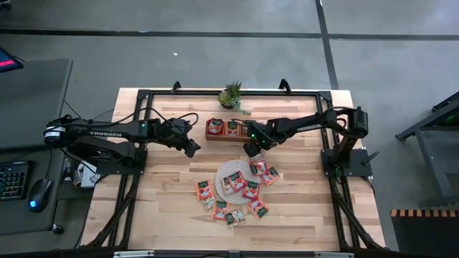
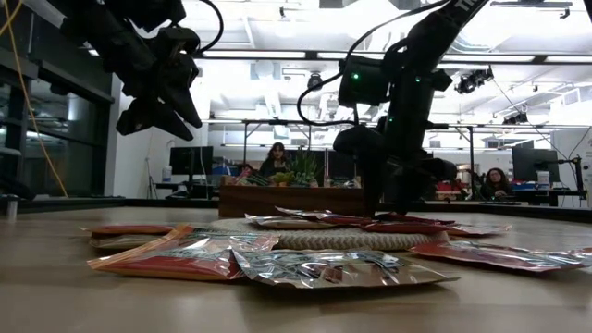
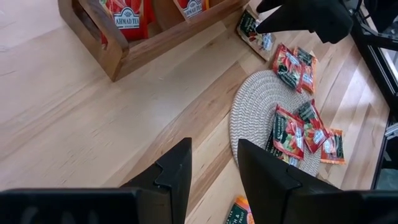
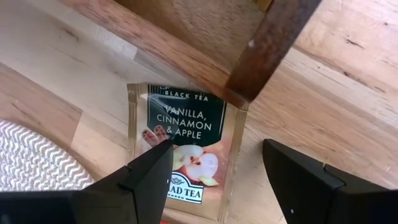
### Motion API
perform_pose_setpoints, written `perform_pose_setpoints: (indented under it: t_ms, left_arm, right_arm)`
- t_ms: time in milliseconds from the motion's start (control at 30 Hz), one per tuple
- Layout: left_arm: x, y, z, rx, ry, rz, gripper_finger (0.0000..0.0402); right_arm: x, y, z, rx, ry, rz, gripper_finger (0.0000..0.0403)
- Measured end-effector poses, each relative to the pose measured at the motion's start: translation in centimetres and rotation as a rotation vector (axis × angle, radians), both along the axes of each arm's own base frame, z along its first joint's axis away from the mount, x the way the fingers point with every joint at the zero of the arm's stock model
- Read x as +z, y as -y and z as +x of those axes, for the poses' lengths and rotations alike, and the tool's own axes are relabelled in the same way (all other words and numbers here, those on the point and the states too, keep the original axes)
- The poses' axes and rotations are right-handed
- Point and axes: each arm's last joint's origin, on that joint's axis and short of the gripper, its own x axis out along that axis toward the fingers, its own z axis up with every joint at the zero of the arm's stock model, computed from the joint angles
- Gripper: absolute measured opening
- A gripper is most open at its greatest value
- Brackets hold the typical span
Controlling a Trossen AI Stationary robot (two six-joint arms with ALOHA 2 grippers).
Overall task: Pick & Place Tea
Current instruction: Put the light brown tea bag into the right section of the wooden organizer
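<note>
A beige tea sachet [image 4: 186, 140] marked vanilla, cinnamon and apple lies flat on the table, its far edge at the corner of the brown wooden tray [image 4: 186, 50]. My right gripper [image 4: 214, 186] points down over it, open, with the left finger over the sachet and the right finger beside it. Orange-red sachets [image 1: 223, 127] stand in the tray [image 1: 229, 138]. Several more sachets lie on and around the round woven mat [image 1: 224, 172]. My left gripper [image 1: 192, 149] hangs above the table to the left of the tray, open with nothing between its fingers [image 3: 168, 174].
A small potted plant [image 1: 232, 95] stands behind the tray at the far edge. Loose sachets [image 1: 228, 212] spread toward the near edge below the mat. Bare wood lies to the left of the mat, under my left gripper. A black frame rail [image 1: 140, 143] borders the table.
</note>
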Motion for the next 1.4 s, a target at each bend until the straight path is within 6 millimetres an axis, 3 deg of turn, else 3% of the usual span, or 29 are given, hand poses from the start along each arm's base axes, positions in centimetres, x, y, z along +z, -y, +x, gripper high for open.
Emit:
perform_pose_setpoints:
  t_ms: [300, 1067, 1400]
  left_arm:
    - [-0.09, 0.0, -0.08, -0.011, -0.014, 0.013, 0.0129]
    - [-0.36, 0.03, -0.35, -0.015, -0.053, 0.015, 0.0129]
    - [-0.36, 0.03, -0.35, -0.01, -0.052, 0.01, 0.0129]
  right_arm:
    - [-0.4, -0.05, -0.07, -0.006, -0.027, -0.004, 0.0224]
    - [-0.57, -0.37, -0.47, 0.008, -0.076, -0.023, 0.001]
    - [0.33, -0.55, -0.52, 0.034, -0.042, -0.044, 0.0001]
